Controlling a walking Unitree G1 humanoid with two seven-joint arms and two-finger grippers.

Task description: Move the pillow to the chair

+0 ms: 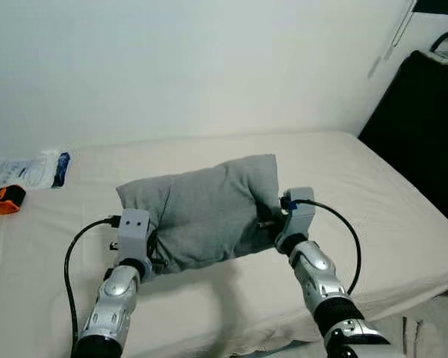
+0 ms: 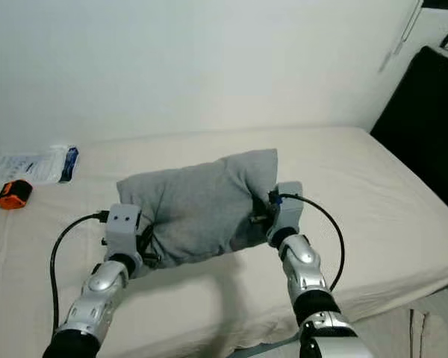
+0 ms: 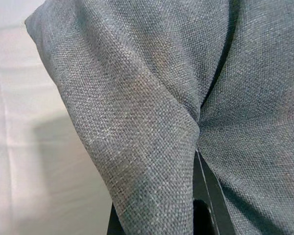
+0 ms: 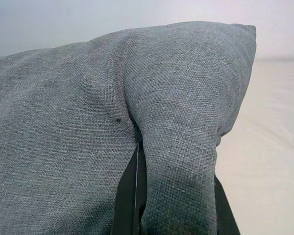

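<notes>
Above white bed [image 1: 388, 216], grey pillow [image 1: 201, 209] (both fingers [image 4: 130, 196] pinching)

Head cameras looking forward and down over the bed [image 1: 373, 224], both sharing the pillow [image 1: 205, 209], wrist cameras pressed close against its fabric

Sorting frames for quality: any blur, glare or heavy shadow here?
Left eye view: soft overall, pale wall washed out, pillow shadowing the bed. Left wrist view: weave sharp, a black finger dark. Right wrist view: weave crisp, background blurred.
</notes>
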